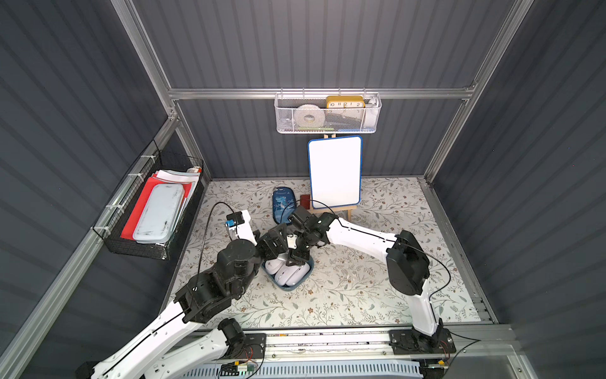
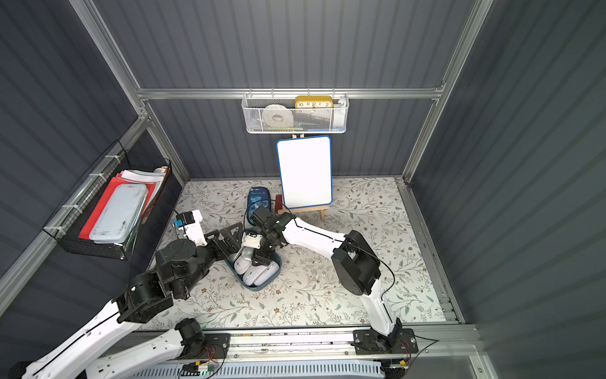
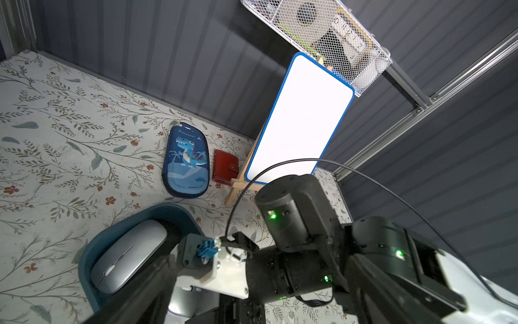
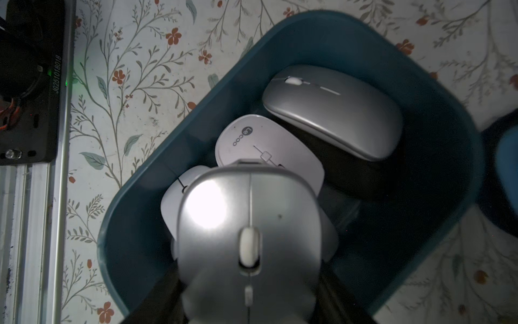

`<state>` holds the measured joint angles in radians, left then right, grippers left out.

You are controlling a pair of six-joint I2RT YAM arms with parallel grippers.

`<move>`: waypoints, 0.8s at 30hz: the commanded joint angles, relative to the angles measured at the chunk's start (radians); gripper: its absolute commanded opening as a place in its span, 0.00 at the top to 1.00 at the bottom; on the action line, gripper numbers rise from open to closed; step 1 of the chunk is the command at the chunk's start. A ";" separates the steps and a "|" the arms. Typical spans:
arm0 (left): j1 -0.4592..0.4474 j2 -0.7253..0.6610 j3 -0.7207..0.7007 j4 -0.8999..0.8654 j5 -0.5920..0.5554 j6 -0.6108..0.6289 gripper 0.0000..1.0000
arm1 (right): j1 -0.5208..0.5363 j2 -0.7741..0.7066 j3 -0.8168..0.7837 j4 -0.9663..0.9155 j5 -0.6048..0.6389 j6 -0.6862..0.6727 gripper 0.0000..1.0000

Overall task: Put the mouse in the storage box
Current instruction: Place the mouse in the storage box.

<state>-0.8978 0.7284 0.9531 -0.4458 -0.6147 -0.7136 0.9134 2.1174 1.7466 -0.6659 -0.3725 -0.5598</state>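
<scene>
The dark teal storage box (image 1: 290, 288) (image 2: 259, 288) (image 4: 437, 112) sits mid-table and holds four mice: a slim silver one (image 4: 333, 112) (image 3: 129, 255) and three white ones. My right gripper (image 1: 296, 257) (image 2: 260, 257) (image 4: 248, 294) hangs over the box, shut on a silver mouse (image 4: 249, 218) with a pale scroll wheel, just above the white mice. My left gripper (image 1: 278, 241) (image 2: 234, 241) stands open and empty by the box's far left end, close to the right wrist.
Behind the box lie a blue dinosaur-print case (image 1: 282, 201) and a red wallet (image 1: 305, 200), beside a whiteboard on a wooden easel (image 1: 334, 170). A white mesh basket (image 1: 328, 115) hangs on the back wall. A black wire basket (image 1: 147, 210) hangs on the left wall.
</scene>
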 commanded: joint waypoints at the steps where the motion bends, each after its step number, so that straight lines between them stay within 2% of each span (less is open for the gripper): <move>1: -0.005 0.002 0.012 -0.017 -0.017 -0.013 0.01 | 0.042 0.011 0.029 -0.009 -0.002 0.041 0.46; 3: -0.006 0.007 0.011 -0.019 -0.020 -0.015 0.01 | 0.047 0.021 0.028 -0.008 0.001 0.049 0.45; 5: -0.006 0.011 0.011 -0.019 -0.019 -0.018 0.01 | 0.050 0.025 0.026 -0.011 0.001 0.053 0.39; 11: -0.006 0.032 0.012 -0.016 -0.020 -0.015 0.01 | 0.056 0.002 0.024 -0.021 0.040 0.064 0.03; 12: -0.005 0.034 0.011 -0.013 -0.019 -0.014 0.01 | 0.055 -0.012 0.015 -0.015 0.050 0.069 0.01; 17: 0.008 0.053 -0.025 0.048 -0.012 -0.034 0.01 | 0.022 -0.162 -0.122 0.071 0.072 0.110 0.01; 18: 0.009 0.061 -0.057 0.117 -0.006 -0.032 0.01 | 0.007 -0.217 -0.180 0.123 0.066 0.136 0.01; 20: 0.024 0.091 -0.155 0.299 0.082 0.025 0.01 | -0.028 -0.323 -0.327 0.253 0.065 0.198 0.01; 22: 0.097 0.148 -0.187 0.425 0.164 0.052 0.01 | -0.065 -0.428 -0.453 0.345 0.070 0.258 0.01; 24: 0.243 0.195 -0.204 0.587 0.342 0.115 0.01 | -0.111 -0.530 -0.576 0.409 0.088 0.337 0.01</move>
<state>-0.7765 0.8734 0.7780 -0.1390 -0.4747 -0.6868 0.8520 1.6722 1.2800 -0.4042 -0.3077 -0.3538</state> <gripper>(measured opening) 0.995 0.989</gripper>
